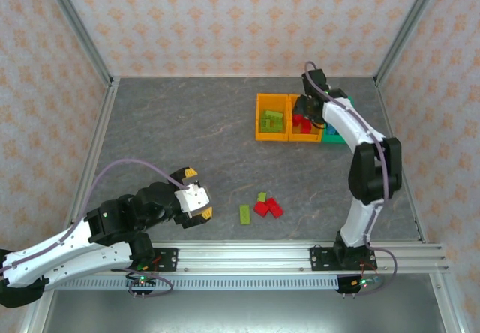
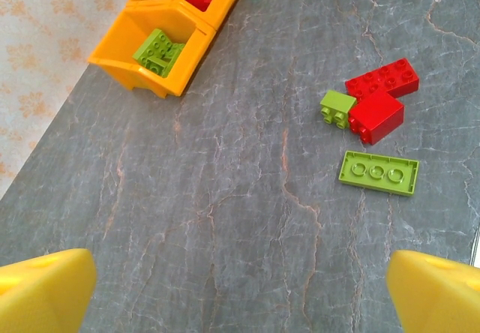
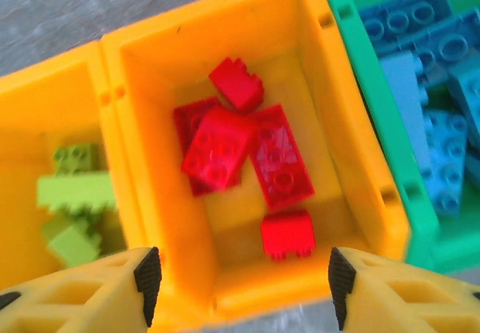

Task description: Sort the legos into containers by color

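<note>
My right gripper (image 1: 309,108) (image 3: 244,280) hangs open over the middle orange bin (image 3: 300,284), with nothing between its pads. Several red bricks (image 3: 225,145) lie in that bin, one small red brick (image 3: 287,235) close to its near wall. The left orange bin (image 1: 271,134) holds lime green bricks (image 3: 75,190). Blue bricks (image 3: 435,70) lie in the green bin (image 3: 386,149). On the table lie two red bricks (image 2: 376,117) (image 1: 268,208), a small green brick (image 2: 337,108) and a flat green plate (image 2: 378,172). My left gripper (image 1: 196,198) (image 2: 240,295) is open, left of them.
The three bins stand side by side at the back right of the grey table (image 1: 187,130). Patterned walls and metal rails (image 1: 97,145) enclose the table. The right arm (image 1: 371,168) reaches from the front rail up to the bins.
</note>
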Controlling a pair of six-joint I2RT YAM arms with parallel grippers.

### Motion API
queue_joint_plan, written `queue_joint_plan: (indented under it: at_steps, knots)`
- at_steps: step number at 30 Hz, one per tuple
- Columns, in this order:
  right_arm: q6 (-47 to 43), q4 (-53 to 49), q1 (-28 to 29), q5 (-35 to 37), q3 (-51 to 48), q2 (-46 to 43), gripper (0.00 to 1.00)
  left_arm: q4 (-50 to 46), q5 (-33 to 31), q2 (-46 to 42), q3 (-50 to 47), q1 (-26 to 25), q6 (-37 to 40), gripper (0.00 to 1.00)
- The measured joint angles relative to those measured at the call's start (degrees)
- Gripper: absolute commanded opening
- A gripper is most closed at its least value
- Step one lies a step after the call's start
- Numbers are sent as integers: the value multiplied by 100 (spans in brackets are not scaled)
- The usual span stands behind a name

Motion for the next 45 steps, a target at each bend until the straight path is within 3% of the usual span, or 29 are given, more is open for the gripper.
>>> queue_joint_plan:
  at_steps: [5, 9, 12, 17, 21, 30, 36, 45]
  knots:
    - [31, -208, 420, -409, -1174, -1882, 70, 74, 2, 11, -63, 39, 66, 100]
    - [190, -302, 1475, -551, -1880, -2951, 71, 101, 15, 15, -79, 140, 103, 100]
    - [568, -317, 2236, -809, -2387, -3193, 69, 105, 20, 42, -79, 153, 105, 100]
    - [1285, -321, 3023, -883, -2820, -2586, 68, 107, 48, 133, -83, 190, 105, 100]
    - [1620, -321, 3445, -758, -2817, -1880, 55, 105, 133, 179, -83, 190, 120, 100]
    - [1825, -232, 3591, -632, -2817, -940, 46, 103, 212, 280, -83, 190, 249, 100]
    - [1904, -42, 3738, -627, -2817, -667, 45, 103, 212, 306, -83, 190, 254, 100]
    - [2020, 55, 3751, -492, -2815, -507, 19, 103, 212, 317, -83, 190, 254, 100]
